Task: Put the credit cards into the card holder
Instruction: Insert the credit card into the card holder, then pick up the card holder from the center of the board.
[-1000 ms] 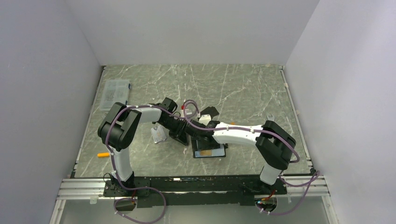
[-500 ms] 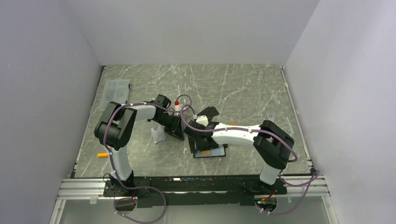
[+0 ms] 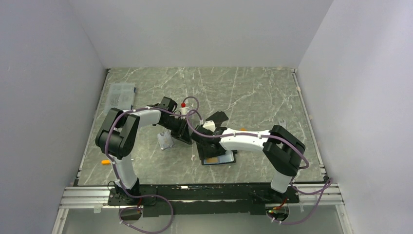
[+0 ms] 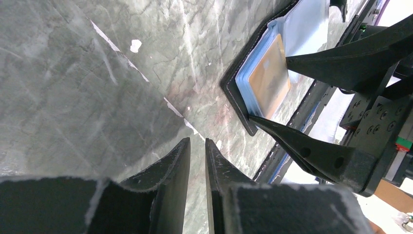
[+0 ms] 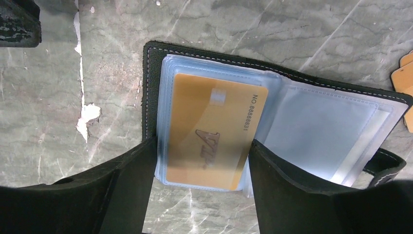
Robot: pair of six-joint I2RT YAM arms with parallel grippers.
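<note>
While seating: orange card [image 5: 209, 139] lies pocketed in card holder [image 5: 151, 87].
Right gripper [image 5: 202, 161]: spread, straddling it.
Left gripper [image 4: 197, 161]: nearly pressed together, empty.
Next: fetch another card.

The wallet [image 5: 151, 87] lay open on the marbled desk [image 5: 292, 29], its clear pockets facing up. An orange card [image 5: 212, 131] marked "VIP" sat in the left pocket; the right pocket looked empty. The right gripper [image 5: 202, 183] stood over it with its fingers [image 5: 131, 190] apart, one at each side of the card's pocket. Tan card edges [image 5: 404, 73] showed at the right border.
</note>
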